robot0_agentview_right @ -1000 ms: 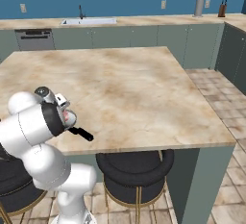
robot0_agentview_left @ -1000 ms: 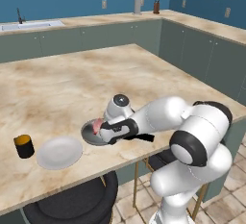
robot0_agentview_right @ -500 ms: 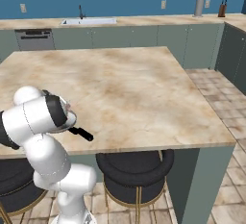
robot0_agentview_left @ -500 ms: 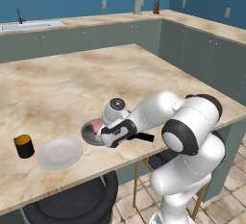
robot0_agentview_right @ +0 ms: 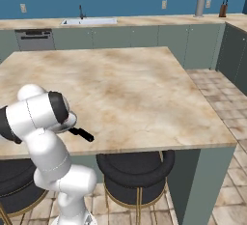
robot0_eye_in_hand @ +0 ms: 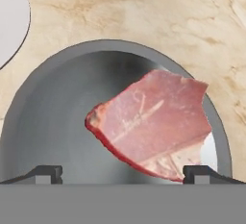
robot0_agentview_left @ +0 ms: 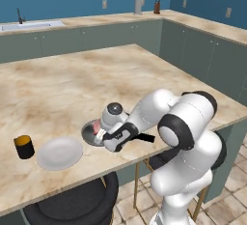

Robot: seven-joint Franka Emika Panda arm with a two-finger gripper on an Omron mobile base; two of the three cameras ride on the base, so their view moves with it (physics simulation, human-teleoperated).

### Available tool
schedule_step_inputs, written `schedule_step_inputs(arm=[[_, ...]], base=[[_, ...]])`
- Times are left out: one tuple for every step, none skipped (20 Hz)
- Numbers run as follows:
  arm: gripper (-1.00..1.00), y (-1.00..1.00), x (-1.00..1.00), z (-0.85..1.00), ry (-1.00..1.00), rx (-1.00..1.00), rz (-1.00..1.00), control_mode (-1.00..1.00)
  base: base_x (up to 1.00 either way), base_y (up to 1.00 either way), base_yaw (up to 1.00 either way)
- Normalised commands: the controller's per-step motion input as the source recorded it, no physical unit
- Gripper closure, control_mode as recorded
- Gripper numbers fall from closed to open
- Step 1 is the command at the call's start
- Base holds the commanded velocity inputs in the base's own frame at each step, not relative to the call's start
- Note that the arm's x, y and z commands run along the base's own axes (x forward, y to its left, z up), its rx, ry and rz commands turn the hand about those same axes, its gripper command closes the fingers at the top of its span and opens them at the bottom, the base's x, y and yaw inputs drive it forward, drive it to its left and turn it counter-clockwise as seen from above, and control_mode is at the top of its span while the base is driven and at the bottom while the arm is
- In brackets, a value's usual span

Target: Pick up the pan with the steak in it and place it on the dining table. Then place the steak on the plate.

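Observation:
The grey pan (robot0_agentview_left: 89, 133) rests on the dining table (robot0_agentview_left: 96, 74) near its front edge, with the pinkish-red steak (robot0_agentview_left: 98, 124) lying inside. My gripper (robot0_agentview_left: 104, 140) hangs just over the pan, pointing down into it. In the hand view the steak (robot0_eye_in_hand: 153, 122) lies right of the middle of the pan (robot0_eye_in_hand: 53, 122). My gripper (robot0_eye_in_hand: 122, 175) is open there, its fingertips (robot0_eye_in_hand: 45, 172) wide apart above the pan floor. The white plate (robot0_agentview_left: 60, 153) lies left of the pan, and its edge (robot0_eye_in_hand: 12, 21) shows in the hand view. The pan's black handle (robot0_agentview_right: 82, 133) sticks out past my arm.
A small black-and-orange cup (robot0_agentview_left: 24, 147) stands left of the plate. Black bar stools (robot0_agentview_right: 132, 175) sit below the table's front edge. Farther back, counters with a sink (robot0_agentview_right: 89, 21) line the blue wall.
The arm's upper links have swung and folded closer above the table edge. The hand has stayed over the pan, barely shifting. Pan, steak and plate have not moved.

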Motion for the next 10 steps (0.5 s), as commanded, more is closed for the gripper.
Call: schedule_step_inputs(arm=[[-1.00, 0.00, 0.23, 0.00, 0.00, 0.00, 0.00, -1.00], [-1.00, 0.00, 0.41, 0.00, 0.00, 0.00, -0.03, -1.00], [-1.00, 0.00, 0.47, 0.00, 0.00, 0.00, -0.04, -1.00], [-1.00, 0.04, 0.51, 0.00, 0.00, 0.00, -0.05, -1.00], [-1.00, 0.05, 0.51, -0.05, 0.00, 0.00, -0.05, -1.00], [-1.00, 0.05, 0.49, -0.08, 0.01, 0.00, -0.04, -1.00], [-1.00, 0.05, 0.46, -0.09, 0.00, 0.00, -0.04, -1.00], [-1.00, 0.04, 0.42, -0.08, 0.00, 0.00, -0.03, -1.00], [-1.00, 0.04, 0.30, -0.07, 0.01, 0.00, -0.02, -1.00], [-1.00, 0.03, 0.00, 0.00, 0.02, 0.00, 0.00, -1.00]], base=[[0.00, 0.00, 0.00], [0.00, 0.00, 0.00], [0.00, 0.00, 0.00], [0.00, 0.00, 0.00], [0.00, 0.00, 0.00], [0.00, 0.00, 0.00], [0.00, 0.00, 0.00], [0.00, 0.00, 0.00], [0.00, 0.00, 0.00], [0.00, 0.00, 0.00]])
